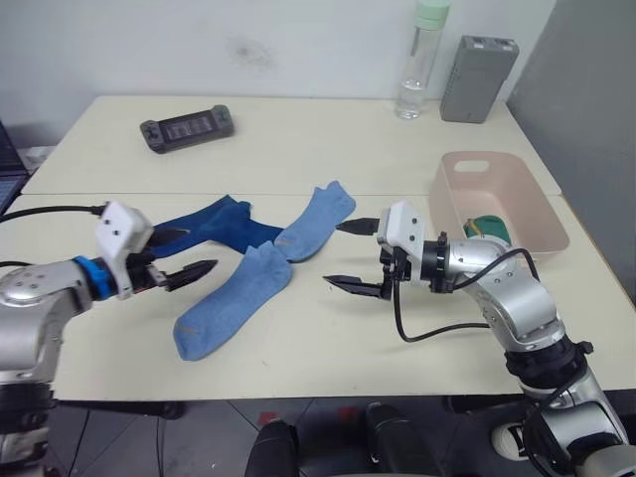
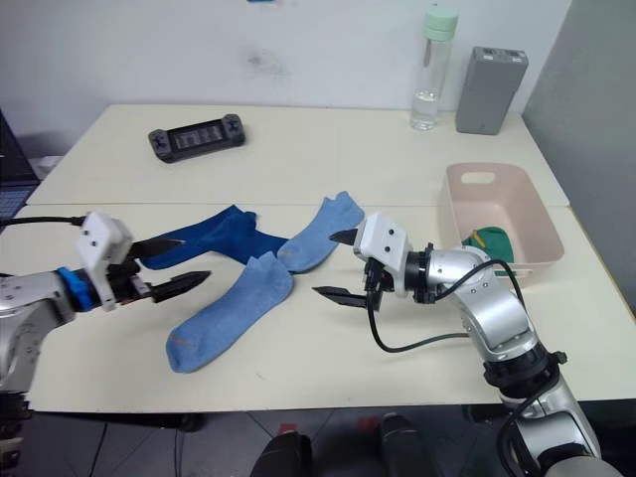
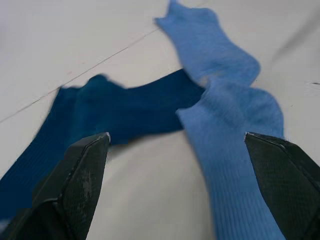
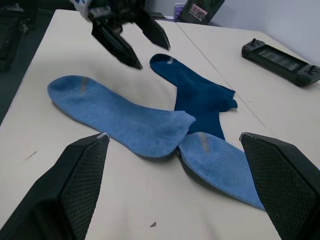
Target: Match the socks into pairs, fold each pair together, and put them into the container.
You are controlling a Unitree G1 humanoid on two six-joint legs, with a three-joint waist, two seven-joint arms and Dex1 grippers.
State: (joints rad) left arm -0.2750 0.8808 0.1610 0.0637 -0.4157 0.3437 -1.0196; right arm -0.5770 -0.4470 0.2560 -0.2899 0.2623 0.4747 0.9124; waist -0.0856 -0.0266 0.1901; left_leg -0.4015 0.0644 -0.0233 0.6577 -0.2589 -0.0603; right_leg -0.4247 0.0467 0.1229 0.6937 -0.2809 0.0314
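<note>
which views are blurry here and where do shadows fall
Left wrist view: the dark navy sock is soft-edged, and the left gripper's fingers look sharper. Right wrist view: the light blue sock is crisp and has a thin shadow. Left eye view: even light, soft shadow under the right gripper.

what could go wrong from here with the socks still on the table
The nearer light blue fabric sock overlaps the farther light blue sock, so a pinch by the open right gripper at the overlap may drag both. The dark navy fabric socks lie stacked, close to the open left gripper, and could be taken for one sock.
</note>
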